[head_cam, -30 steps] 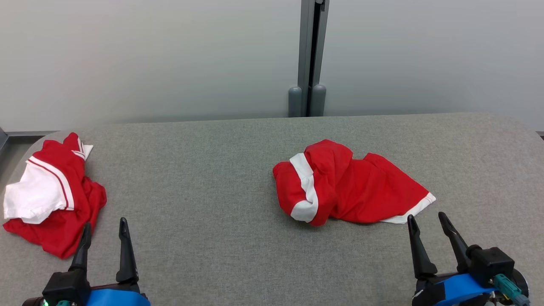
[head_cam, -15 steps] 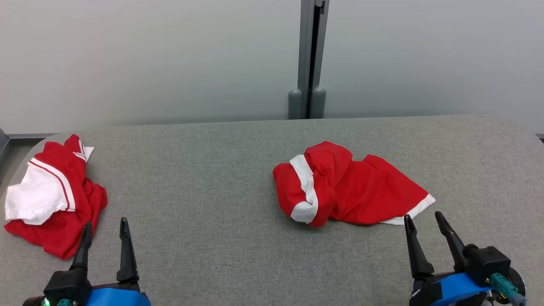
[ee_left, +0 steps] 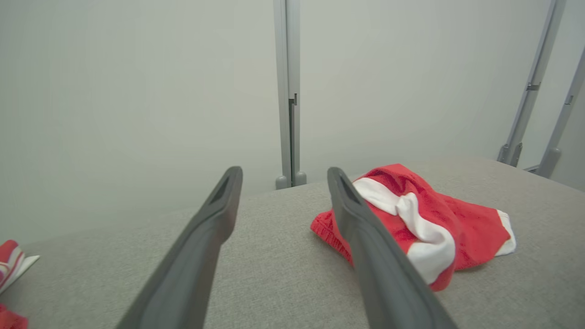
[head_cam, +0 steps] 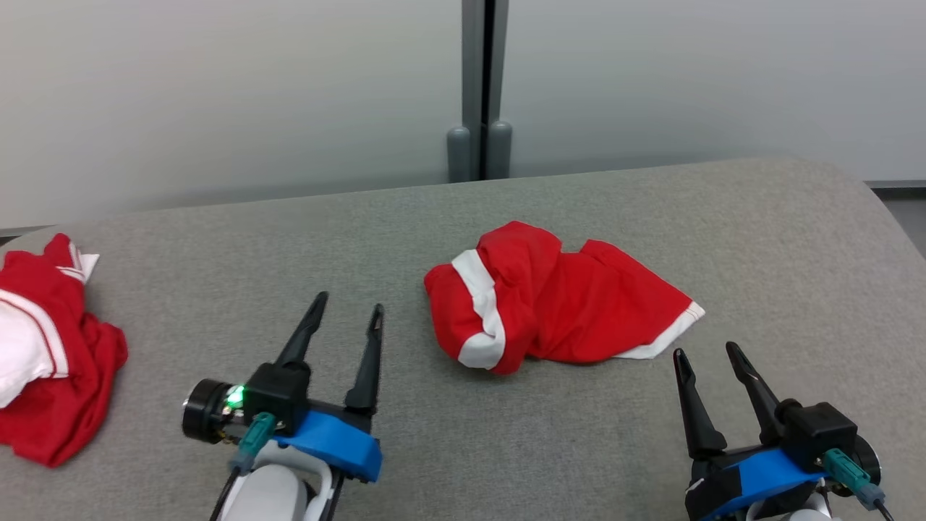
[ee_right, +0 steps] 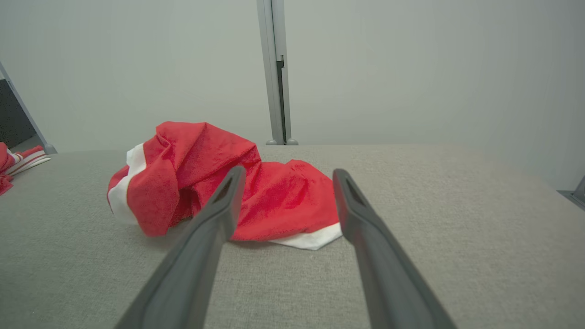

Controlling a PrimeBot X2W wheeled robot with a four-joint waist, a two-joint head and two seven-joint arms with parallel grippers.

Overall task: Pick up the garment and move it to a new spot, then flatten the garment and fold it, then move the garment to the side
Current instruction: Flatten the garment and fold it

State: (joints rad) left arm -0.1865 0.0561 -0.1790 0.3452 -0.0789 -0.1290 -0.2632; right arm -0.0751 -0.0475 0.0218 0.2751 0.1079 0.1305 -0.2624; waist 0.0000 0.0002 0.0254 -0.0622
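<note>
change: left jaws are moving up from the lower left toward the red garment (head_cam: pixel 557 304) | jaws: left jaws and right jaws are standing apart, empty | garment: is lying crumpled mid-frame on the counter (head_cam: pixel 289 239), pickup is just starting
</note>
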